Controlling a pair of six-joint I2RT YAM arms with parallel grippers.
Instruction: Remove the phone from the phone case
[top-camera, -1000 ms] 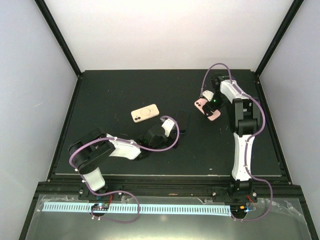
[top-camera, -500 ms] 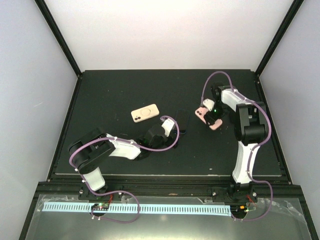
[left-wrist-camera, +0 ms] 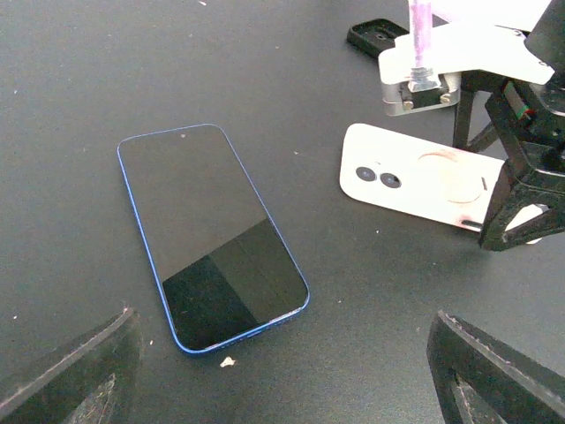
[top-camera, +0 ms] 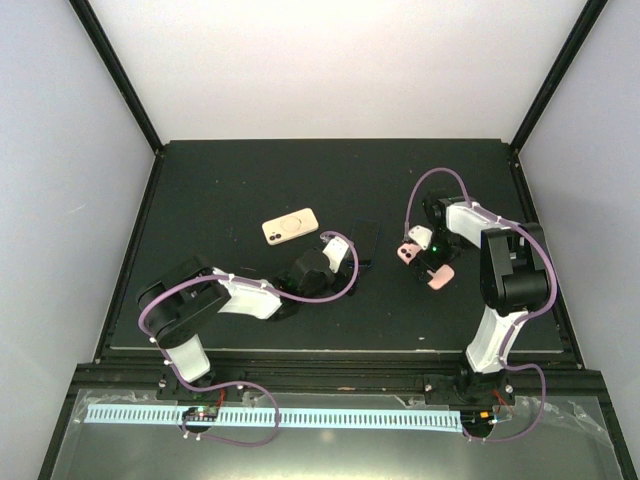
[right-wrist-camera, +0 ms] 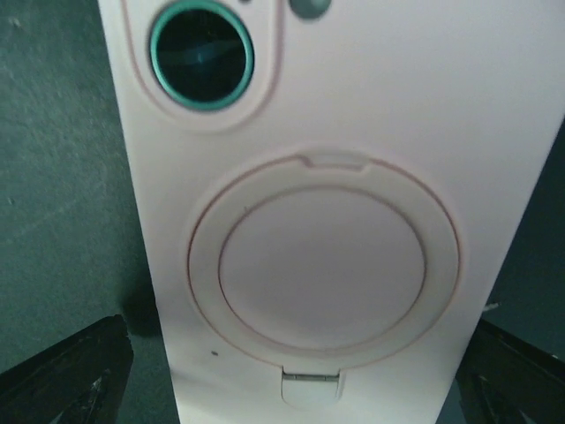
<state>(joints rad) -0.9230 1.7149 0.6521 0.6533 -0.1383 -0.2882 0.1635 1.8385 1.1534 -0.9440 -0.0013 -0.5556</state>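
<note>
– Pink phone case (right-wrist-camera: 335,221) fills the right wrist view, both ends cut off; overhead, its middle is hidden.
– Right fingers (right-wrist-camera: 71,371)?
– Spread wide, straddling it, flat on the desk's (top-camera: 250,180) right side.
– Left fingers (left-wrist-camera: 79,371)?
– Open too; blue phone (left-wrist-camera: 212,234) lies bare just ahead, screen up.

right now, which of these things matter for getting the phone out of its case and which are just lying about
For the job:
- pink-cased phone, back up on the table
- right gripper, open over it

Just lying about:
- blue phone, face up, no case on it
- cream phone case, ring side up
</note>
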